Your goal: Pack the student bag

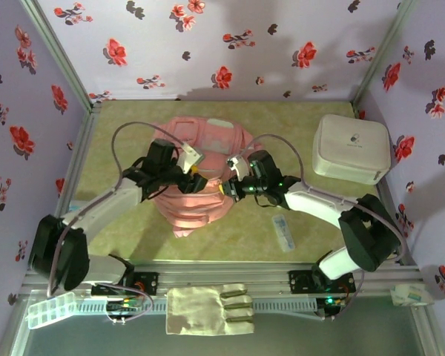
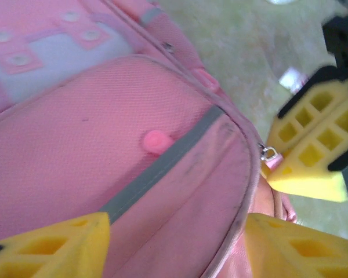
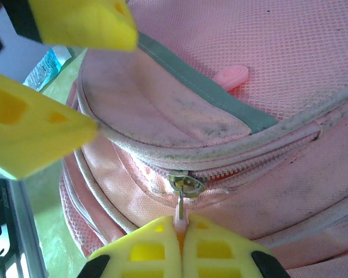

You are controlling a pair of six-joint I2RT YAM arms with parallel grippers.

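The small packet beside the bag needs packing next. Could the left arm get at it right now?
Probably not: the packet lies beside the right arm, with the student bag and the right gripper, shut on its zipper pull, in between.

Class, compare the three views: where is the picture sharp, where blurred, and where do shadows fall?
Top external: soft shadows on the back wall, student bag evenly lit. Left wrist: soft throughout, right claw smeared. Right wrist: zipper pull crisp, left claw softer.
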